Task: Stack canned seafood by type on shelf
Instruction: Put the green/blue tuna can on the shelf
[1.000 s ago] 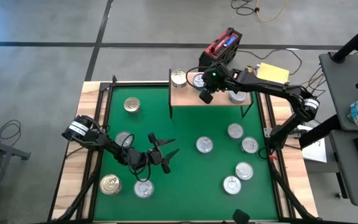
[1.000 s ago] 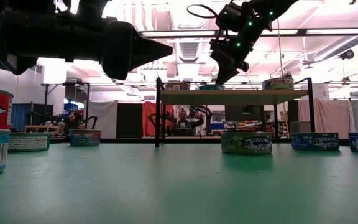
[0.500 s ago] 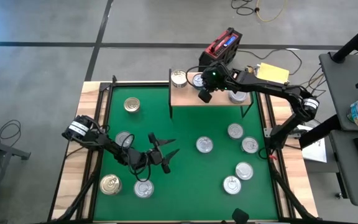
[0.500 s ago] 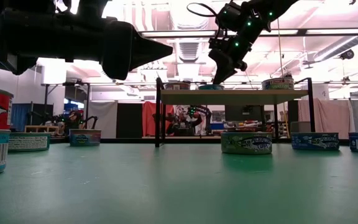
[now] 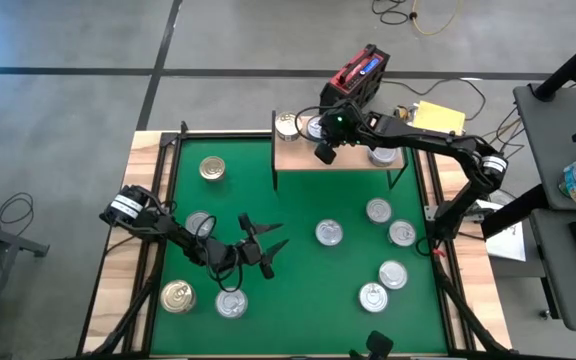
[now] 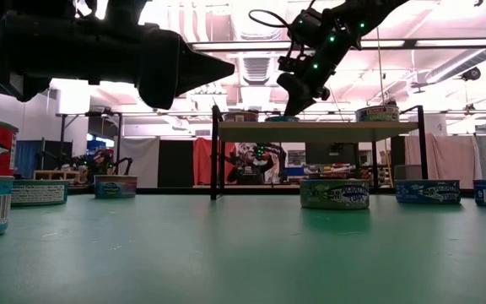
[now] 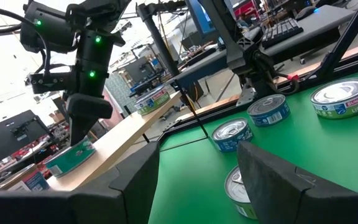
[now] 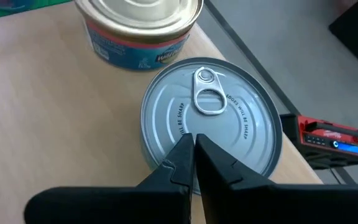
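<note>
Three tins can be made out on the shelf [image 5: 333, 158] so far, so the job looks maybe a third done, with about eight more cans spread over the green worktop [image 5: 298, 205] and still to be sorted by type. The right hand [image 8: 193, 163] is poised over the shelf with its fingers pressed together, nothing pinched, tips right above the near rim of a silver-topped can [image 8: 211, 122]; just beyond that can a gold-topped tin [image 8: 138, 28] is parked, close beside it or maybe touching. The silver can sits pretty close to the shelf's back edge, with a red box [image 8: 335, 140] on the floor past it, so not much slack is left on that side for nudging. The left hand [image 5: 261, 248] is held well above the mat, fingers spread and empty, with one loose can [image 5: 231, 303] just behind it and another [image 5: 329, 233] ahead. Plenty of open mat is left between the two hands for moving around.
</note>
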Motion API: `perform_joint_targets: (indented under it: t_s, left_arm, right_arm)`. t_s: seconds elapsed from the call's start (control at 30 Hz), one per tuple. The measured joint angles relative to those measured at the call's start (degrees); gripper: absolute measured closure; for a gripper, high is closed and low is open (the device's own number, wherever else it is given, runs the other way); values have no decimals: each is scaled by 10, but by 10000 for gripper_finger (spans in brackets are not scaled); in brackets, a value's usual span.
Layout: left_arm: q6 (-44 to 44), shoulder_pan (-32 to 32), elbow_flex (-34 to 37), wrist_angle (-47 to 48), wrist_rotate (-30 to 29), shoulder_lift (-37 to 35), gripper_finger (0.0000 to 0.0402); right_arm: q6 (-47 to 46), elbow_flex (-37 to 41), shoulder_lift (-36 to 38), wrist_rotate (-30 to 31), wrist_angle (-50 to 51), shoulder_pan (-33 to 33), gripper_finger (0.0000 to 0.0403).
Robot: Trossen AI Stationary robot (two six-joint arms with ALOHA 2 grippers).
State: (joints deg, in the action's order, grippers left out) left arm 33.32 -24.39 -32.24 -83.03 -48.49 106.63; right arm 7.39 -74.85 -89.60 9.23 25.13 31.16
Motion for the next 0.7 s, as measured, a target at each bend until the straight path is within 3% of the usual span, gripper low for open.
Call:
perform_joint_targets:
  t_s: [0.7]
  left_arm:
    - [0, 0, 0, 0, 0, 0, 200]
  right_arm:
    - [11, 2, 8, 8, -7, 0, 394]
